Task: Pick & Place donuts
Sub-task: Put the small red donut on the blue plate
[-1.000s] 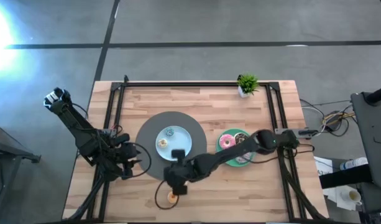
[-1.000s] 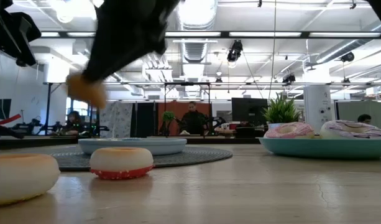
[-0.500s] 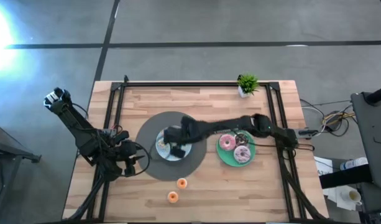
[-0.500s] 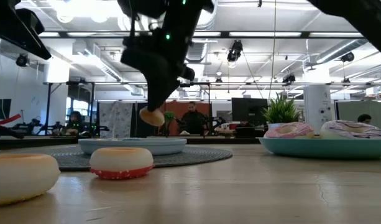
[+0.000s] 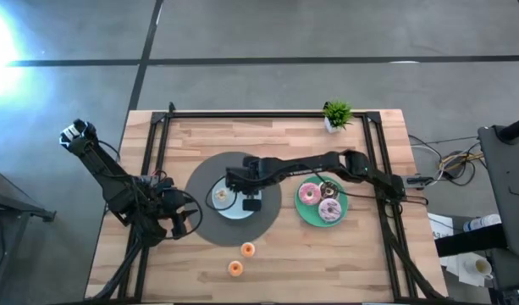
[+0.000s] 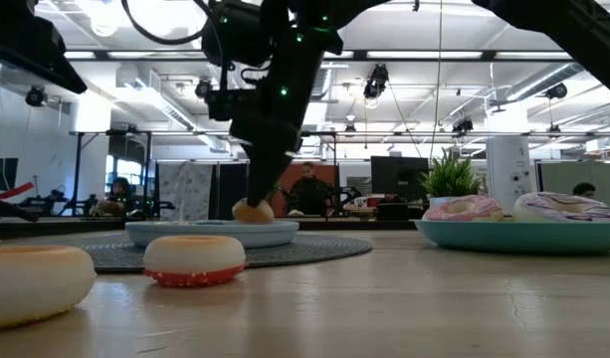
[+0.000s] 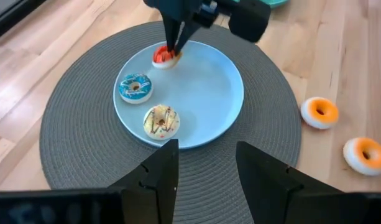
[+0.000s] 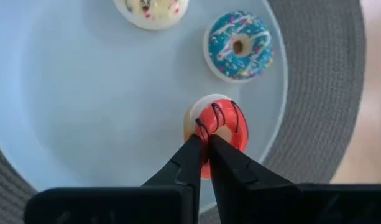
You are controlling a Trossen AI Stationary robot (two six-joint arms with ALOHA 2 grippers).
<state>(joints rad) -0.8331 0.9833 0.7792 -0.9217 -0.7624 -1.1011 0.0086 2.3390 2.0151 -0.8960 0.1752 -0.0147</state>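
My right gripper [image 8: 206, 146] is shut on a red-pink mini donut [image 8: 220, 124] over the far part of the light-blue plate [image 5: 242, 212]. From above, the arm hides that donut. A blue mini [image 7: 135, 87] and a cream mini [image 7: 161, 121] lie flat on the same plate. Two orange minis [image 5: 247, 249] [image 5: 234, 268] lie on the wood near the front edge. The bright pink donut [image 5: 308, 194] and the pale sprinkled one [image 5: 329, 209] lie on the green plate [image 5: 314, 216]. My left gripper [image 7: 206, 180] waits open, left of the mat. My right gripper pinches the red-pink mini donut by the edge of its ring [image 8: 206, 132] between the two fingertips [image 8: 195, 152]. The fingers come from above, pointing down [image 6: 268, 169]. The donut [image 6: 253, 210] hangs at their ends, down at the plate's surface and somewhat tilted.
A round grey mat [image 5: 204, 229] lies under the blue plate. A small potted plant [image 5: 336, 114] stands at the far edge. A black frame rail [image 5: 267, 116] runs along the table's far side. Bare wood lies along the near edge, right of the orange minis.
My right gripper, staying shut on the mini donut, moved from the near edge beside the orange minis. It swung toward the far side over the blue plate, then came down until the donut reached the plate. The left arm moved slightly.
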